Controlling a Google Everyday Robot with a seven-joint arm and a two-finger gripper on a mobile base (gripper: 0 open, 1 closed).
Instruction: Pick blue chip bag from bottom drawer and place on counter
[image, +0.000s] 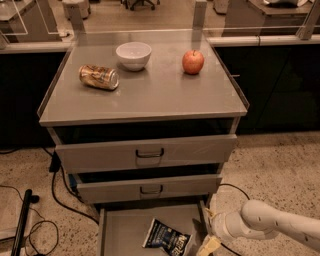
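Observation:
The blue chip bag (166, 236) lies flat in the open bottom drawer (122, 231), near its right half at the frame's lower edge. The gripper (208, 244) is at the end of the white arm coming in from the lower right. It is low beside the drawer's right wall, just right of the bag and apart from it. The counter (150, 92) is the grey cabinet top above.
On the counter lie a gold soda can (99, 77) on its side at the left, a white bowl (133, 54) at the back and a red apple (193, 62) at the right. Two grey drawers with dark handles (149, 152) stand slightly open. Black cables (60, 192) run on the floor at the left.

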